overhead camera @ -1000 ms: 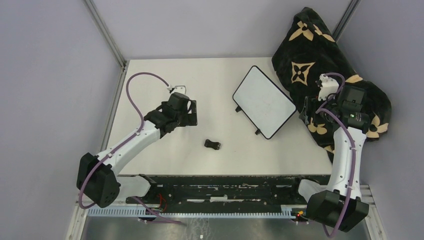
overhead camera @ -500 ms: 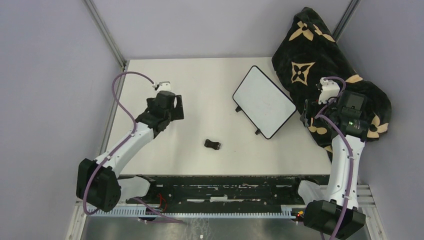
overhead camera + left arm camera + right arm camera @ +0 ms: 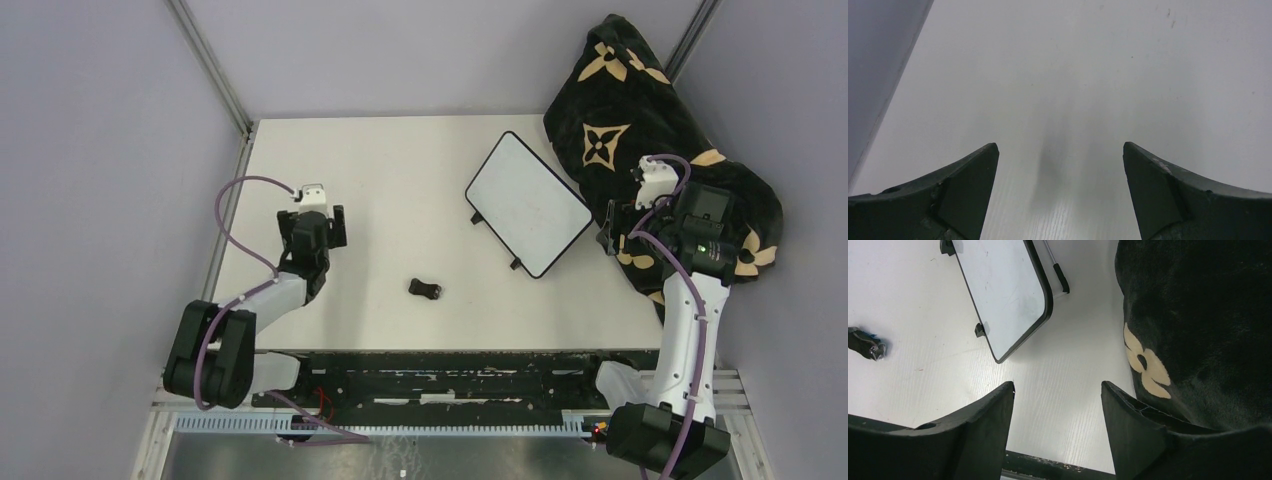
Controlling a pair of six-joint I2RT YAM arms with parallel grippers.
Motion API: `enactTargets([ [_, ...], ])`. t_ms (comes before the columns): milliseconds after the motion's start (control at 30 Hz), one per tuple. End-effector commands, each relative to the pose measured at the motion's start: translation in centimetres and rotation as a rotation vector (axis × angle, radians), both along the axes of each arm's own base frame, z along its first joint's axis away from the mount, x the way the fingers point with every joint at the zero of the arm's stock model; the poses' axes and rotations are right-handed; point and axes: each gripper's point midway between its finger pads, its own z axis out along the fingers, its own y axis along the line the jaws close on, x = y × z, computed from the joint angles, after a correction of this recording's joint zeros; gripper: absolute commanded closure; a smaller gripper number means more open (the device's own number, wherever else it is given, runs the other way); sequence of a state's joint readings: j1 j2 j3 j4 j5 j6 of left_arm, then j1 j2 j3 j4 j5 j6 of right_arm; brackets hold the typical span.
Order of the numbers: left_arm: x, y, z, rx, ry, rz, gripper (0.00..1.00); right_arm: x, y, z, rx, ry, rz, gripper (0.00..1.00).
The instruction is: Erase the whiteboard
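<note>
one whiteboard (image 3: 528, 204) propped at a tilt, diagonal, on table (image 3: 400, 160), far-right part, just beside one black flowered blanket (image 3: 640, 110). one small black object (image 3: 425, 289) near front centre, apart from whiteboard. two grippers, both spread wide, empty: left gripper (image 3: 1060, 150) over bare table near left edge; right gripper (image 3: 1058, 387) at blanket edge, near whiteboard.
</note>
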State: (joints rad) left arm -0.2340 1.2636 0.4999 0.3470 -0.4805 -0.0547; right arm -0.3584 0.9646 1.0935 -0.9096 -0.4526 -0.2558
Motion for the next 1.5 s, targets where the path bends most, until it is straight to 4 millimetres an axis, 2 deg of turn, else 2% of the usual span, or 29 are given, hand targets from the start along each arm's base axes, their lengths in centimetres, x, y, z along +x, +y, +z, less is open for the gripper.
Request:
enactTargets([
  [0,2.6,-0.6,3.0,0.032,-0.198,-0.064,0.01,0.1,0.4,2.3,-0.014,-0.078,0.022,0.27],
  [133,2.9,-0.4,2.1,0.08,-0.2,-0.07,0.01,0.2,0.6,2.1,-0.006,-0.071,0.035,0.27],
  [300,3.2,-0.2,0.3,0.061,-0.175,-0.068,0.0,0.4,0.8,1.6,0.018,-0.051,0.05,0.27],
  [433,2.5,0.3,-1.1,0.064,-0.185,-0.046,0.0,0.3,0.9,1.3,0.016,-0.043,0.054,0.27],
  [700,2.6,1.4,-1.3,0.042,-0.196,0.02,0.02,0.2,1.2,1.1,0.033,-0.042,0.068,0.27],
  [867,3.6,0.7,-2.0,-0.014,-0.151,-0.099,0.02,0.1,1.3,1.0,0.031,-0.041,0.078,0.27],
  [1100,4.1,-0.3,-2.4,-0.058,-0.122,-0.214,0.02,0.1,1.5,1.1,0.036,-0.045,0.086,0.27],
  [1233,4.1,-0.2,-2.5,-0.057,-0.119,-0.211,0.04,0.0,1.5,1.1,0.04,-0.042,0.083,0.27],
  [1300,4.1,1.0,-2.3,-0.059,-0.13,-0.126,0.05,0.0,1.5,1.1,0.039,-0.044,0.082,0.27],
  [1467,4.1,1.0,-2.4,-0.059,-0.129,-0.121,0.05,0.0,1.7,1.2,0.05,-0.042,0.085,0.25],
])
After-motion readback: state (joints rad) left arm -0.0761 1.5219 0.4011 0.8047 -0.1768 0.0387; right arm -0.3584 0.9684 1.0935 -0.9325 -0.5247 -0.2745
